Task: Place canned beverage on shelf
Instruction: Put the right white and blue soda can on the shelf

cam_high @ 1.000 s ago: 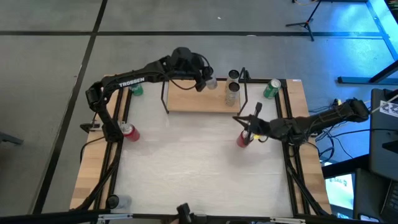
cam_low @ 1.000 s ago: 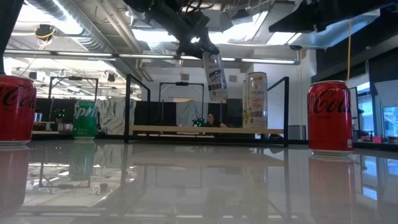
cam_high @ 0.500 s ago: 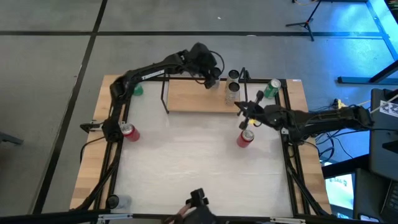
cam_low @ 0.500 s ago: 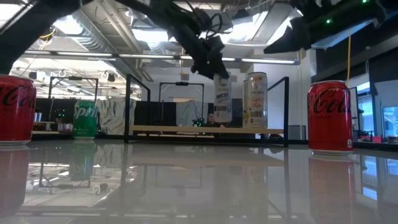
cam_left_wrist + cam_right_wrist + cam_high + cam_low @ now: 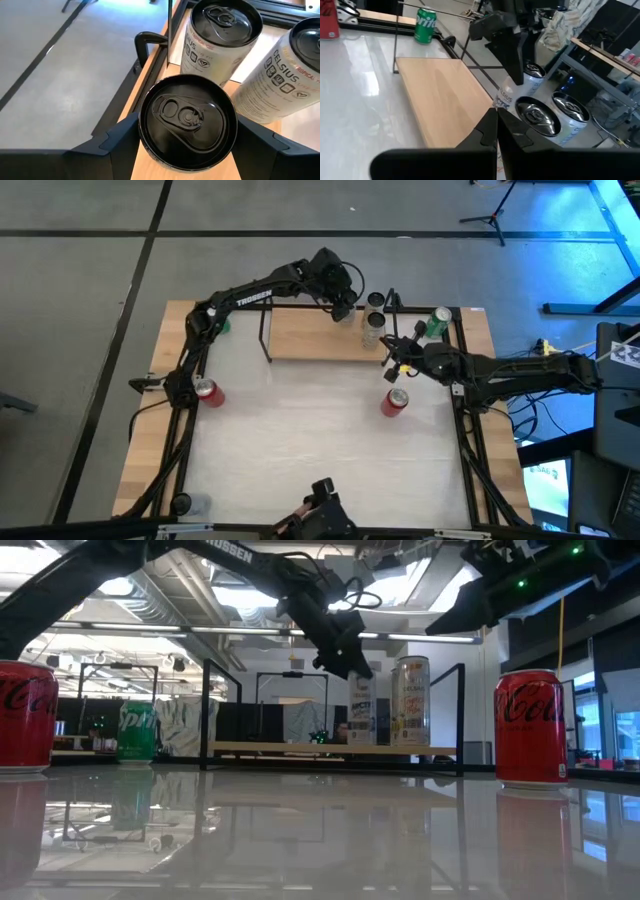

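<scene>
Near the middle of the shelf [image 5: 318, 332] your left tool [image 5: 345, 310] grips a white canned beverage [image 5: 361, 718], fingers [image 5: 117, 137] pressed on both sides of the can just below its black lid. The can stands upright on the light-wood board in the low view. Just beside it, farther right on the board, stand two more white cans [image 5: 374, 320]: you see both close in the left wrist view, one labelled Celsius [image 5: 280, 75]. Your right tool [image 5: 392, 348] hovers above the near right corner of the shelf, its fingers [image 5: 490, 131] closed together with nothing between them. A red cola can [image 5: 394, 401] stands on the worktop [image 5: 300, 440] near it. Another red can [image 5: 207, 391] stands at the worktop's left edge. One green can [image 5: 436, 323] lies at the far right corner, another [image 5: 220, 326] at the far left.
</scene>
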